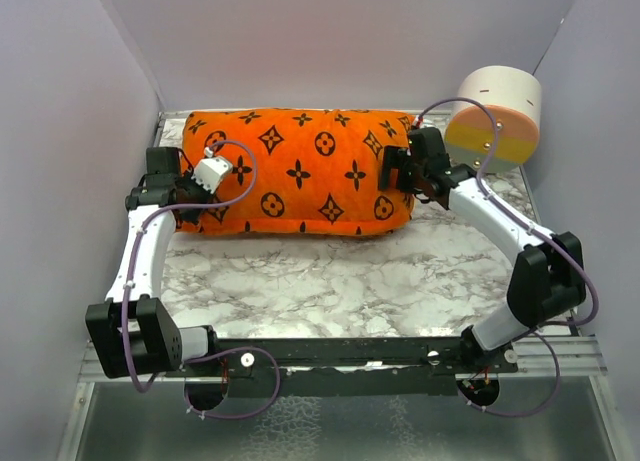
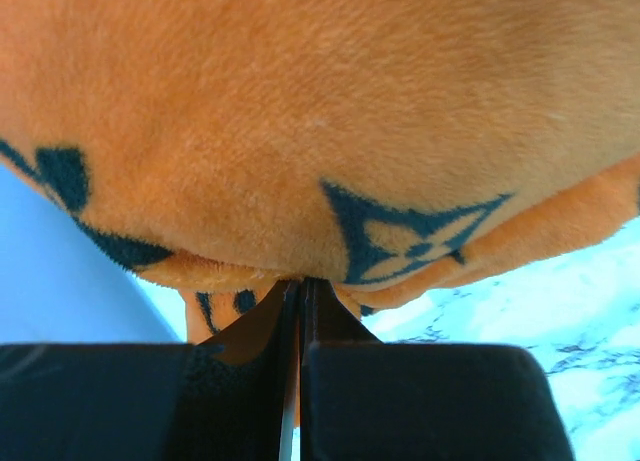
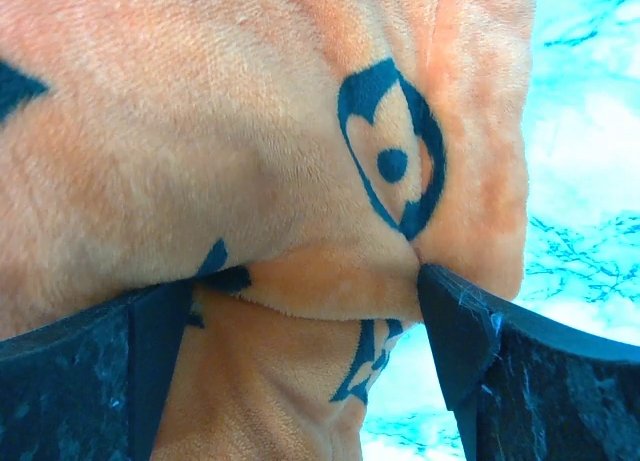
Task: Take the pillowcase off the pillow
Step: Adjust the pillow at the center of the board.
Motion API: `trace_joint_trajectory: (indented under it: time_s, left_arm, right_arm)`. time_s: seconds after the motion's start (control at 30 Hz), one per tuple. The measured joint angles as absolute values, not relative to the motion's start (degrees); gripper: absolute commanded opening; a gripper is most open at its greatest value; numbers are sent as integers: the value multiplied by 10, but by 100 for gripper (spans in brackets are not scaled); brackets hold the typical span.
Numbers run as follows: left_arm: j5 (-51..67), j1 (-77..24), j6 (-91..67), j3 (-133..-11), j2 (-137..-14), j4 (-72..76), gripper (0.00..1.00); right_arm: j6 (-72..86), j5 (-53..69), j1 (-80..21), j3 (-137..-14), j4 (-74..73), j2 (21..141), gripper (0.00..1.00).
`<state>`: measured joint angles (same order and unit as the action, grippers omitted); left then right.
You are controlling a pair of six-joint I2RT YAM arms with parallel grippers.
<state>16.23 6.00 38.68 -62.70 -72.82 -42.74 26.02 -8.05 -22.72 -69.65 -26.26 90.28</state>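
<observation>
Plush orange pillowcase (image 1: 300,171), plump, oblong, dark-monogrammed: left gripper (image 2: 300,291) is clamped tight on its left hem, right gripper (image 3: 305,286) spread wide around its velvety right-end fold.

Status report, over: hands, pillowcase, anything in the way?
Left hand shut on pillowcase edge. Right hand open, straddling a fold at the other end. Pillowcase not yet off. Cylinder at back right, clear of it.
</observation>
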Motion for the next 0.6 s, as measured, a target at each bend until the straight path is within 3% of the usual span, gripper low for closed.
trace_joint_trajectory:
  time_s: [0.03,0.13,0.2,0.47,0.6]
  left_arm:
    - [147,63,383,-627,-730,-422,5]
    - [119,71,377,-633,-749,-409,31]
    - [110,75,371,-651,-765,-414,42]
    - [118,100,383,-728,-767,-434,70]
    - [138,117,425,-724,-748,-490,75]
  right_arm:
    - [258,-81,-229,-703,-264,896,99]
    - [251,-84,-230,-702,-274,866,100]
    - [246,-88,-232,-689,-281,822,100]
    - [258,-97,-237,-565,-306,596,99]
    - [260,-66,-237,-499,-315,529,100]
